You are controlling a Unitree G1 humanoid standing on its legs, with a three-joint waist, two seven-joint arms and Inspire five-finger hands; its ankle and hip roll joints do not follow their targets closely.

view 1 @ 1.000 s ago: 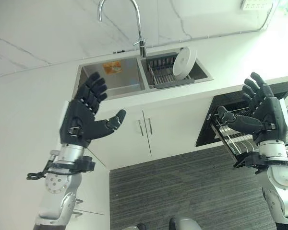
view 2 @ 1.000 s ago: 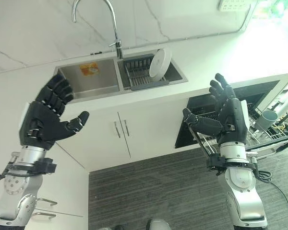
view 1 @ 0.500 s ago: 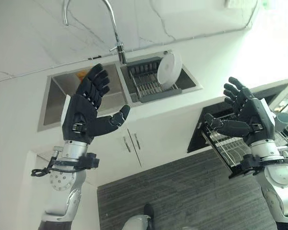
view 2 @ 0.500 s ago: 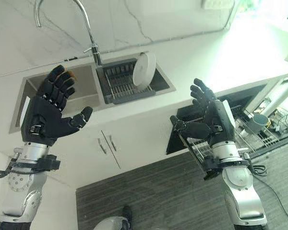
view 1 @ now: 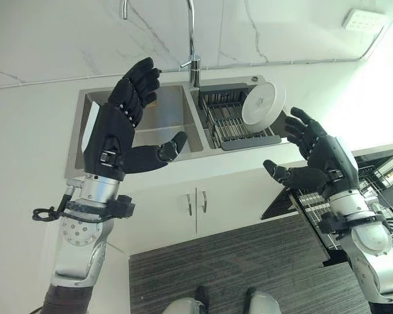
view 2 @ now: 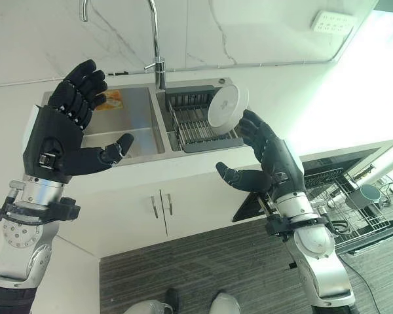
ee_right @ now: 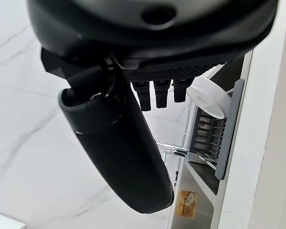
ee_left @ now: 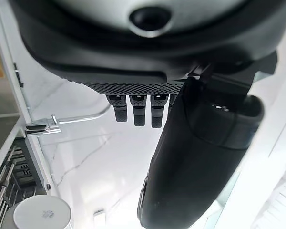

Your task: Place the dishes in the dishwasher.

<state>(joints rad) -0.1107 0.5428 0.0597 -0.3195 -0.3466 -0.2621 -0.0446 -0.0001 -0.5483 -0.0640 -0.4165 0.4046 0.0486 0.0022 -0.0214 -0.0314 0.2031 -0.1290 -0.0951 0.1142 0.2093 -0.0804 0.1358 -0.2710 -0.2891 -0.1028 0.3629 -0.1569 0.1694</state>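
Left robot hand [view 1: 111, 140] raised in front of the left sink basin [view 1: 160, 121], palm inward, fingers straight and spread, thumb out to the side, empty. Right robot hand [view 1: 324, 160] raised near the counter [view 1: 33, 131] edge, just below and to the right of the plate [view 1: 263, 103], fingers likewise straight and spread, thumb pointing left, holding nothing, apart from the plate.

White round plate standing on edge, tilted, in the dark rack [view 1: 232, 124] that fills the right sink basin. Plate leaning at the rack's right end, underside facing out; a small grey mark at its centre in the left wrist view, too small to read. Tall curved tap [view 1: 191, 39] rising between the two basins.

Orange label [view 2: 112, 99] on the far wall of the left basin, print too small to read.

Dishwasher [view 1: 380, 190] open at the right below the counter, its wire basket pulled out, a grey cup [view 2: 370, 195] sitting in the basket. White cabinet doors [view 1: 196, 203] with two slim handles below the sink. White socket plate [view 1: 361, 19] on the marble wall at upper right. Dark striped floor [view 1: 236, 261] below.
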